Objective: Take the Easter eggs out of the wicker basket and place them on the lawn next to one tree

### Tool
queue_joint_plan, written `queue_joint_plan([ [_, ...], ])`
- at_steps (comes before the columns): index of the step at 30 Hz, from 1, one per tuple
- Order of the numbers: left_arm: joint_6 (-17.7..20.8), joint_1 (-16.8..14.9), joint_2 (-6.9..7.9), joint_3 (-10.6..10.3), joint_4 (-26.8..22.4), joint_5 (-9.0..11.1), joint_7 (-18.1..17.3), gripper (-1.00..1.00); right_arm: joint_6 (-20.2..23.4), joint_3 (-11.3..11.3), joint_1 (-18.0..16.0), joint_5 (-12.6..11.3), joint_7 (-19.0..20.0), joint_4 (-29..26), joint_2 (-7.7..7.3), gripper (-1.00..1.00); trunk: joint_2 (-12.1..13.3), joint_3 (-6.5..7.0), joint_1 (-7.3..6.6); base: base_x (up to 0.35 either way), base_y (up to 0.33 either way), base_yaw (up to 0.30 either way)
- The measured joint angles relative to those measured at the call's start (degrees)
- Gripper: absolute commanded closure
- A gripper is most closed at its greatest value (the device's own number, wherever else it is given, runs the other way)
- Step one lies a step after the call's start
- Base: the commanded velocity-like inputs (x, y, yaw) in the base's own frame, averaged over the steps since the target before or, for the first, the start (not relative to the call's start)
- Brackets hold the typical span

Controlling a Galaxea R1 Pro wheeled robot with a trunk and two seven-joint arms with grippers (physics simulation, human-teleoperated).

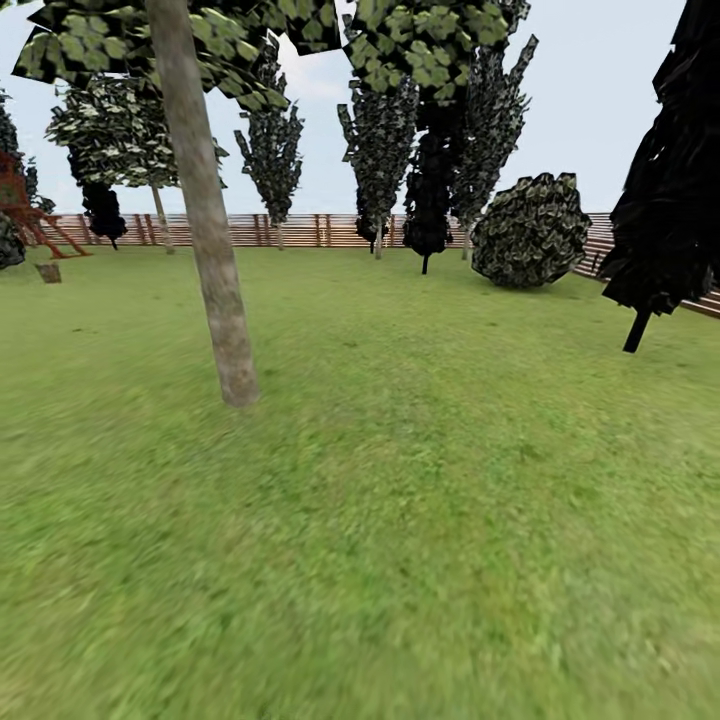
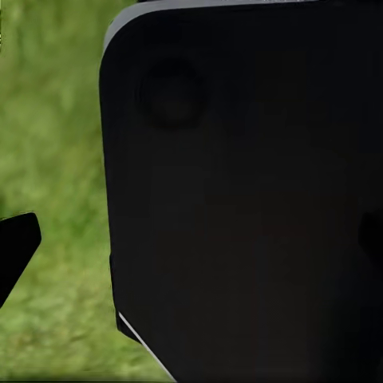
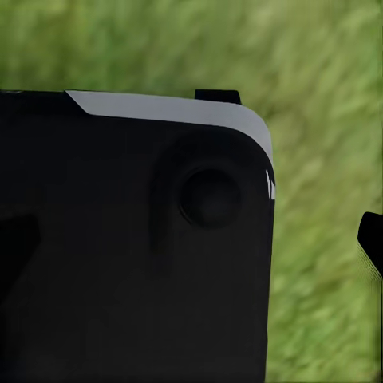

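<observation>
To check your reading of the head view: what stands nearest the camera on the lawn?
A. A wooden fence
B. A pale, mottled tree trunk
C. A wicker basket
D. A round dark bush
B: the pale tree trunk rises from the lawn in the left foreground, while the round bush and the fence lie farther back.

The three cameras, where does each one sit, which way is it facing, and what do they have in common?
Head view: from the robot's head, facing forward over the lawn toward a pale-trunked tree, a round bush and a fence.
Left wrist view: near the left gripper, facing down at grass behind a dark robot panel.
Right wrist view: near the right gripper, facing grass past a dark robot panel.
Shared: the lawn.
</observation>
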Motion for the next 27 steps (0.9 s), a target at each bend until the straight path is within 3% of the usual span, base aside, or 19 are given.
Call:
queue_joint_plan([
  [27,0.0,0.0,-0.01,0.0,0.0,0.0,0.0,-1.00,0.0,0.0,0.0,0.0,0.0,0.0,0.00,-1.00,0.0,0.00,0.00,0.000,0.000,0.291],
])
